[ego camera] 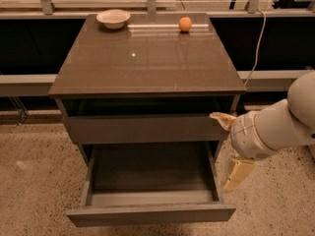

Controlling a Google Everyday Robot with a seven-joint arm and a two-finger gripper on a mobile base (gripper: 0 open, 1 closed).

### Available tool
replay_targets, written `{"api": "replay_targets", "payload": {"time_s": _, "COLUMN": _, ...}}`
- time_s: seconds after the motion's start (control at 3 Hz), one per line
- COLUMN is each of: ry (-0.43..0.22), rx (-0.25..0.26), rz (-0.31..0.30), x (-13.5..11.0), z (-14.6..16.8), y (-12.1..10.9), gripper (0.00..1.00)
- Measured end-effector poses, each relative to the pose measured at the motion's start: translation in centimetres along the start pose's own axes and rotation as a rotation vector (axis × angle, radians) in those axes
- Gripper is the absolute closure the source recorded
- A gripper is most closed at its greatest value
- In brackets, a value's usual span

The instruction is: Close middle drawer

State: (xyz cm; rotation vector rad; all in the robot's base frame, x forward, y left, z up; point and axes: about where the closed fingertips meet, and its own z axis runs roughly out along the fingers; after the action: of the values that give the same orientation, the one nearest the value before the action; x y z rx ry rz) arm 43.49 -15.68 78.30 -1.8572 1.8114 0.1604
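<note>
Right of the open middle drawer [147, 214], over speckled floor [34, 181], the tool [221, 151] seems spread.

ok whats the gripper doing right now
Gripper: open, holding nothing, just right of the pulled-out middle drawer.
</note>
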Motion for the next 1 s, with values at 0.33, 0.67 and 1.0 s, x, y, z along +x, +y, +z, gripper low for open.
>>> {"api": "replay_targets", "payload": {"time_s": 0.33, "ry": -0.015, "rx": -0.062, "rz": -0.014, "x": 0.0, "z": 3.5, "y": 1.8, "gripper": 0.00}}
{"api": "replay_targets", "payload": {"time_s": 0.67, "ry": -0.026, "rx": -0.094, "rz": -0.025, "x": 1.8, "z": 7.6, "y": 3.8, "gripper": 0.00}}
{"api": "replay_targets", "payload": {"time_s": 1.0, "ry": -0.041, "rx": -0.111, "rz": -0.045, "x": 3.5, "z": 11.8, "y": 5.4, "gripper": 0.00}}
